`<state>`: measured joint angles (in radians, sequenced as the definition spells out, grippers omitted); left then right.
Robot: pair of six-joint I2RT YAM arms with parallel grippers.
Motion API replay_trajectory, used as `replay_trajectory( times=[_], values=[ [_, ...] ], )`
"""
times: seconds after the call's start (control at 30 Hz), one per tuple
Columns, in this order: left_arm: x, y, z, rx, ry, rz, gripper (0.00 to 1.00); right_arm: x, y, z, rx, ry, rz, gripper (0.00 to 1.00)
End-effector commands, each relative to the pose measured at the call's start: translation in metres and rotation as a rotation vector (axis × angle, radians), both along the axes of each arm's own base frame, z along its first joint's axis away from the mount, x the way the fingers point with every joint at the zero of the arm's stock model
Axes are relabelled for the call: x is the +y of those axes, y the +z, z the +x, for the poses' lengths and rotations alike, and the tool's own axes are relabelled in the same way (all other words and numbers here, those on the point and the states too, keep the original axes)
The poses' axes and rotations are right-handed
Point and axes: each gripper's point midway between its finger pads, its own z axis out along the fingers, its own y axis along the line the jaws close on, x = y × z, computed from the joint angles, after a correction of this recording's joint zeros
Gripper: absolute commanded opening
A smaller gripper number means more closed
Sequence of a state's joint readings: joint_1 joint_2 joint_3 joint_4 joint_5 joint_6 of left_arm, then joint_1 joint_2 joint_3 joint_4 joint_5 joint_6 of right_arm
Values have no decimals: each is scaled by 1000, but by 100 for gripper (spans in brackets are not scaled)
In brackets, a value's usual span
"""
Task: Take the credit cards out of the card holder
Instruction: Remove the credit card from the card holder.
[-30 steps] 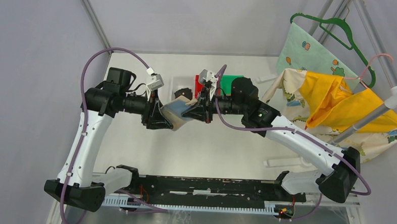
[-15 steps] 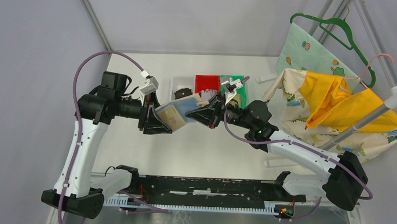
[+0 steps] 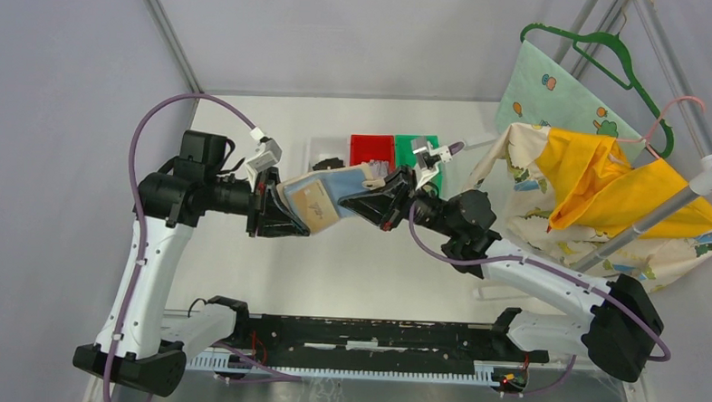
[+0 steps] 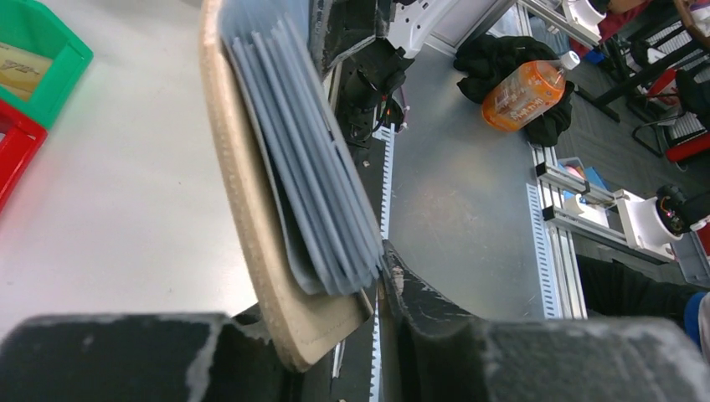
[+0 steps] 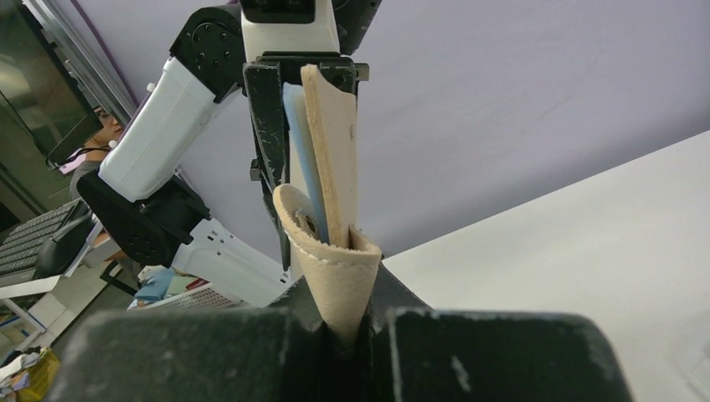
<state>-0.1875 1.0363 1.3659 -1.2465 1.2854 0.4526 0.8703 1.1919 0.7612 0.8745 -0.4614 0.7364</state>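
Note:
The beige card holder [image 3: 316, 199] hangs in the air between both grippers, above the table's middle. My left gripper [image 3: 275, 214] is shut on its lower end; the left wrist view shows the beige cover [image 4: 251, 209] and a fan of grey-blue sleeves [image 4: 310, 167] pinched between my fingers [image 4: 435, 310]. My right gripper [image 3: 381, 198] is shut on the folded beige snap tab [image 5: 335, 268] at the other end. I can pick out a single tan card in the sleeves. A tan card [image 4: 17, 63] lies in the green bin [image 4: 46, 71].
White [image 3: 321, 148], red [image 3: 371, 149] and green [image 3: 411, 145] bins stand in a row behind the grippers. Patterned and yellow cloths [image 3: 598, 184] with hangers and a rail [image 3: 660, 210] fill the right side. An orange bottle [image 4: 523, 92] lies beyond the table's near edge.
The right gripper has turned, and both grippers have risen slightly. More of the holder shows between them and it sits a little higher.

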Motion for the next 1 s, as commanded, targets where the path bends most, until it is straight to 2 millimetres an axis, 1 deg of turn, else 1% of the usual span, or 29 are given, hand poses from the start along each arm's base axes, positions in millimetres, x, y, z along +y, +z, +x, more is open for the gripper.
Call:
replay_trajectory(
  times=[0.0, 0.17, 0.3, 0.43, 0.53, 0.67, 0.73, 0.8, 0.9, 0.93, 0.97],
  values=[
    [-2, 19, -13, -46, -42, -65, 26, -14, 30, -7, -65, -25, 104, 0],
    [-3, 19, -6, -41, -21, -51, 22, -13, 30, -13, -78, -2, 119, 0],
    [-3, 18, -5, -54, -26, -53, 15, -14, 32, -29, -112, 62, 147, 0],
    [-2, 17, 0, -69, -4, -40, 13, -10, 26, -34, -123, 87, 124, 2],
    [-2, 14, 6, -60, 21, -25, 13, -9, 19, -31, -119, 68, 98, 2],
    [-2, 11, 7, -64, 22, -22, 23, -9, 9, -24, -115, 19, 62, 2],
    [-2, 13, 7, -71, 18, -28, 24, -9, 5, -20, -108, 2, 42, 2],
    [-3, 15, 7, -74, 18, -33, 21, -8, 0, -17, -104, -13, 23, 2],
    [-3, 18, 7, -78, 21, -39, 14, -9, -5, -16, -102, -24, 11, 4],
    [-3, 19, 8, -79, 22, -40, 11, -9, -7, -16, -100, -26, 7, 6],
    [-3, 20, 9, -80, 27, -37, 10, -8, -9, -15, -98, -28, 0, 12]
  ],
)
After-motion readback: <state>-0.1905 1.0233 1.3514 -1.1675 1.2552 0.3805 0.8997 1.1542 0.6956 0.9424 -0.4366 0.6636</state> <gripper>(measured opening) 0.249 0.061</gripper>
